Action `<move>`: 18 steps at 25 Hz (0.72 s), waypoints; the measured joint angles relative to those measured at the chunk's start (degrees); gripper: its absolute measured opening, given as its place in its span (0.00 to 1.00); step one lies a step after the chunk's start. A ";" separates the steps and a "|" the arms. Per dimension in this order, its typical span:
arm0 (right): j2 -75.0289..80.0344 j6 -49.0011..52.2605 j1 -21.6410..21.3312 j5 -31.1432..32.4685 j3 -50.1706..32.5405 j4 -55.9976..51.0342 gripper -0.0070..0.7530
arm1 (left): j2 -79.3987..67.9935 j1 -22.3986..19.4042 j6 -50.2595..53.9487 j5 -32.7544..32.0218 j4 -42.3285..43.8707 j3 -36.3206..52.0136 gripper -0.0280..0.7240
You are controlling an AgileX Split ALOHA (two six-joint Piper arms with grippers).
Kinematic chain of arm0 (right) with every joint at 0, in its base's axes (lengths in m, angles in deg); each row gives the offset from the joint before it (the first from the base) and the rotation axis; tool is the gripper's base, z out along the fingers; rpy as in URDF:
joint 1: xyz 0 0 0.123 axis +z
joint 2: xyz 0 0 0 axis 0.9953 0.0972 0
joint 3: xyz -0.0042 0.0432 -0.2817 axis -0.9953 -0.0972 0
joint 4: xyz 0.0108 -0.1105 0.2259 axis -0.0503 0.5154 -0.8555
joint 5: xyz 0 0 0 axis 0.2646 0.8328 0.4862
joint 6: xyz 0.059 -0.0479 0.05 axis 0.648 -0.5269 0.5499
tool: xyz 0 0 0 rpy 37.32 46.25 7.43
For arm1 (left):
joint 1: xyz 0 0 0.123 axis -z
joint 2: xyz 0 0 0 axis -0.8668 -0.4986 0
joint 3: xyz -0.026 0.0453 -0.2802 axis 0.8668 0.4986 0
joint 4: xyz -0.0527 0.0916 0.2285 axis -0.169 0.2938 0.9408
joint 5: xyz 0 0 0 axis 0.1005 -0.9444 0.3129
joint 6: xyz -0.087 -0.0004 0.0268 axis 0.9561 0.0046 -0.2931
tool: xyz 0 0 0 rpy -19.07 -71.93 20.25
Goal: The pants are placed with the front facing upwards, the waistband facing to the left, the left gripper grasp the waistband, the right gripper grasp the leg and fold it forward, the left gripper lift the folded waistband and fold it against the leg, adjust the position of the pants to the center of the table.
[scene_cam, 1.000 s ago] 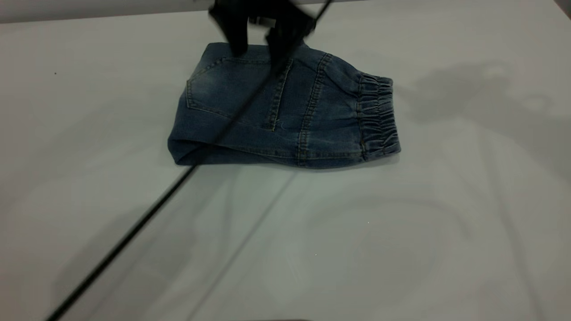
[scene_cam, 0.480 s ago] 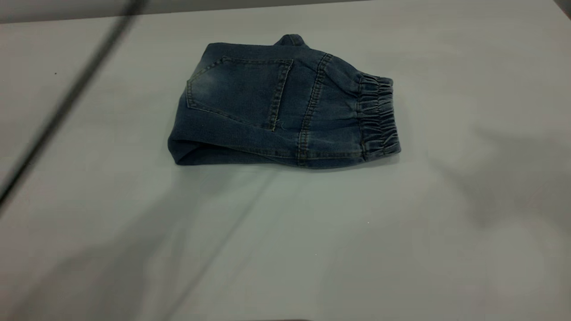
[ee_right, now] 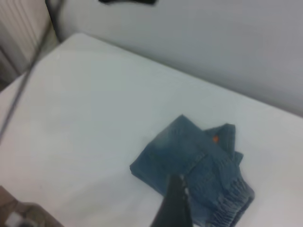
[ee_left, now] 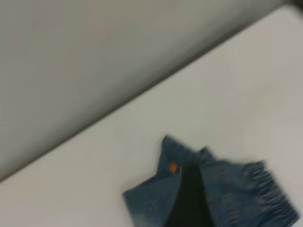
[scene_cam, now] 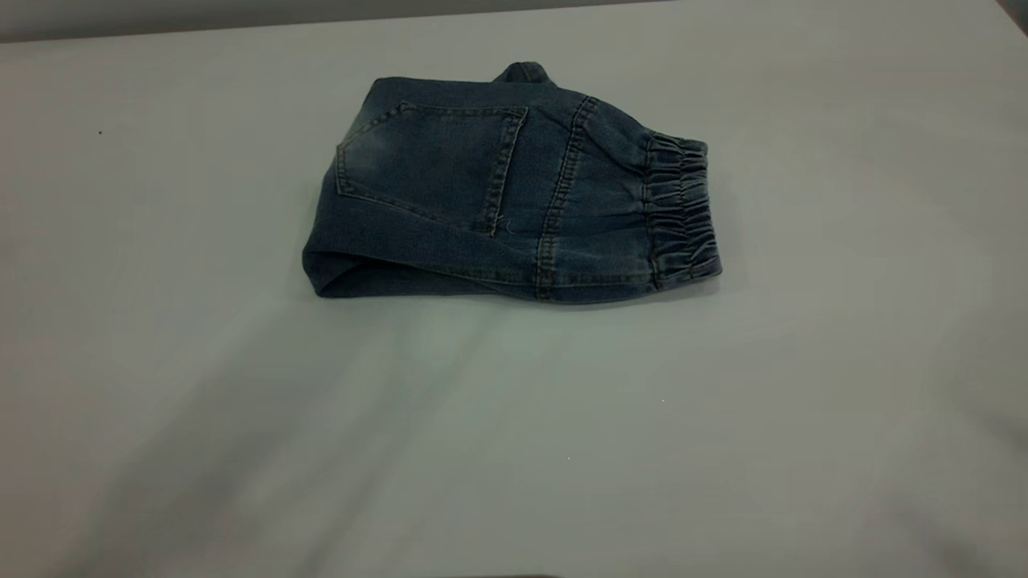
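The pants (scene_cam: 498, 193) are dark blue denim, faded paler across the patch pocket (scene_cam: 430, 164), with tan stitching tracing the pocket edges and the seams. At their right end the waistband (scene_cam: 679, 213) is a darker blue, ruched into fine crinkled ridges. In the wrist views a small orange spot (ee_right: 215, 138) shows on the denim's far corner. Around the pants the tabletop (scene_cam: 161, 321) is plain white, crossed by soft grey shadows.

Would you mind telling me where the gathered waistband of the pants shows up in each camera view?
Exterior view: the waistband is the right end of the folded pants.
Left wrist view: at the lower right corner.
Right wrist view: low, right of centre.
Shared landmark: the ruched band; the wrist views also share an orange spot.
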 joint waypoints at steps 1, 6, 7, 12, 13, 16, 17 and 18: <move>-2.03 0.02 0.00 0.05 -0.93 0.05 0.73 | 2.10 0.00 -0.11 0.00 -0.60 0.28 0.74; -11.90 0.21 0.00 0.41 -7.37 0.41 0.73 | 13.95 0.00 -0.23 0.00 -1.05 8.75 0.74; -13.83 0.26 0.00 0.41 -8.68 0.62 0.73 | 16.18 0.00 -0.23 0.00 -1.05 11.91 0.74; -21.97 1.45 0.00 0.41 -14.50 2.67 0.73 | 29.32 0.00 -0.82 0.00 -1.05 28.95 0.74; -23.59 1.80 0.00 0.41 -15.71 3.37 0.73 | 32.06 0.00 -1.59 0.00 -1.05 32.35 0.74; -28.06 3.65 0.00 0.41 -19.01 5.28 0.73 | 39.81 0.00 -3.48 0.00 -1.05 41.49 0.74; -29.67 4.22 0.00 0.41 -20.29 6.02 0.73 | 42.46 0.00 -3.86 0.00 -1.05 44.01 0.74; -31.28 5.05 0.00 0.41 -21.59 6.73 0.73 | 44.64 0.00 -4.15 0.00 -1.05 46.86 0.74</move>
